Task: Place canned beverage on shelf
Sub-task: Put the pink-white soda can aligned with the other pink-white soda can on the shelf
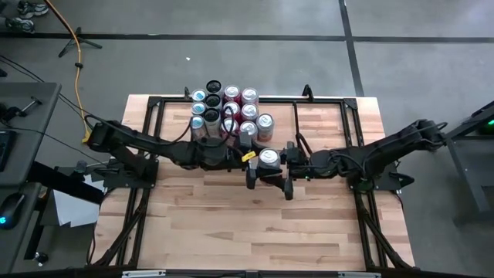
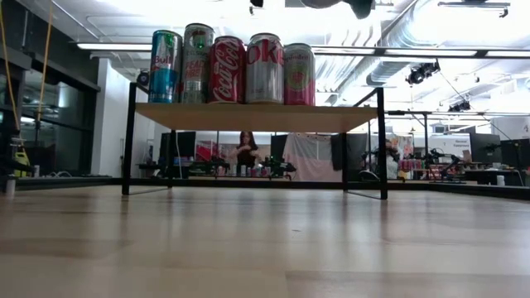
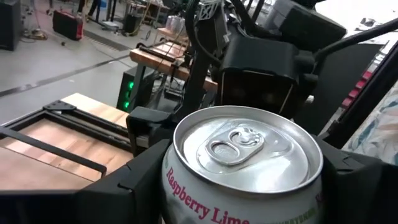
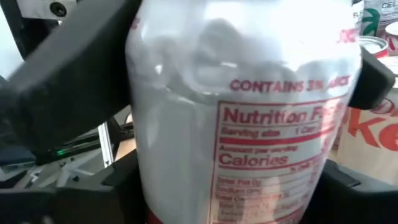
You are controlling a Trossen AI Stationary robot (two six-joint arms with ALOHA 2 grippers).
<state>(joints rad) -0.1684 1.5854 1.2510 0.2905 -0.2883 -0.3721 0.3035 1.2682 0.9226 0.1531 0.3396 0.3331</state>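
Note:
A white canned beverage (image 1: 268, 158) lettered "Raspberry Lime" stands upright in the air over the table's middle, between my two grippers. My left gripper (image 3: 245, 202) comes from the table's left and is shut on it. My right gripper (image 4: 236, 202) comes from the right and is closing, with a finger to each side of the can (image 4: 249, 124). The shelf (image 1: 324, 123) stands at the table's far side on thin black legs (image 2: 128, 141). Several cans (image 1: 228, 116) stand on its left and middle. My left gripper pinches the can's side wall just below the top rim (image 3: 169, 186) between its two fingers. The fingers (image 3: 118, 196) come in level from the table's left. The can stands upright, its pull tab up, lifted clear of the table. Whether my right gripper touches the can, I cannot tell.
The shelf's right end (image 1: 332, 116) is bare wood. Five cans (image 2: 232, 70) line the shelf's front in the low view. The tabletop (image 1: 231, 224) is bare wood on the near side of the arms. People sit at benches in the room beyond.

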